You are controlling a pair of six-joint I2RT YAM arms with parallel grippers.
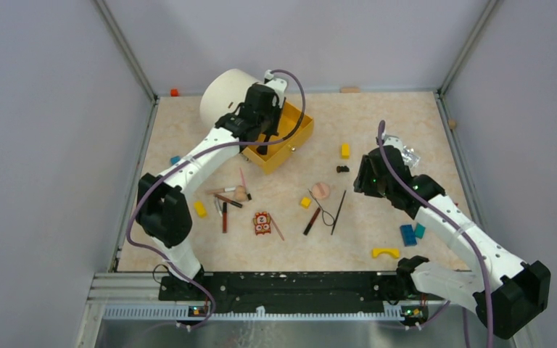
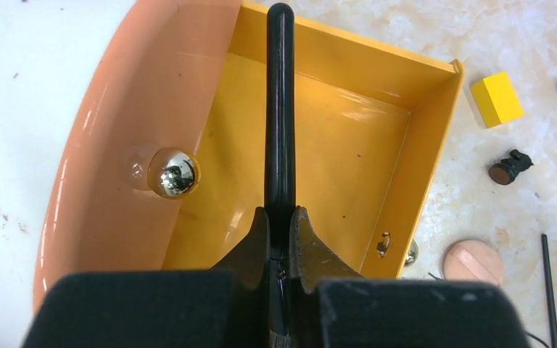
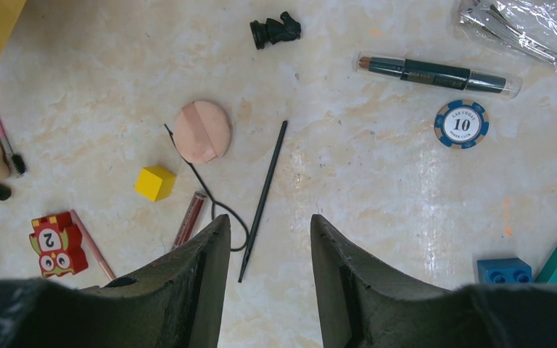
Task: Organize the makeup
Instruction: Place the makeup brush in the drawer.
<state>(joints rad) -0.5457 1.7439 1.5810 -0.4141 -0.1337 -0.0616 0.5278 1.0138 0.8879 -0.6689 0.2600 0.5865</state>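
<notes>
My left gripper [image 2: 281, 214] is shut on a black brush [image 2: 280, 109], whose handle points out over the open yellow box [image 2: 421, 167]. From above, that gripper [image 1: 265, 109] hangs over the box [image 1: 294, 141]. My right gripper [image 3: 270, 221] is open and holds nothing, well above the table. Ahead of it lie a thin black stick [image 3: 265, 190], a black wire-loop tool [image 3: 217, 199], a brown-red pencil [image 3: 188, 217] and a peach puff [image 3: 201, 132]. More sticks and a puff lie in a cluster [image 1: 228, 197] left of centre.
A white cylinder [image 1: 225, 94] stands against the box's far left side. Yellow blocks [image 3: 154, 183], a red toy figure [image 3: 58, 243], a poker chip [image 3: 462, 123], a dark capped pencil [image 3: 435, 74], a foil packet [image 3: 522, 22] and blue bricks [image 3: 504, 270] are scattered about.
</notes>
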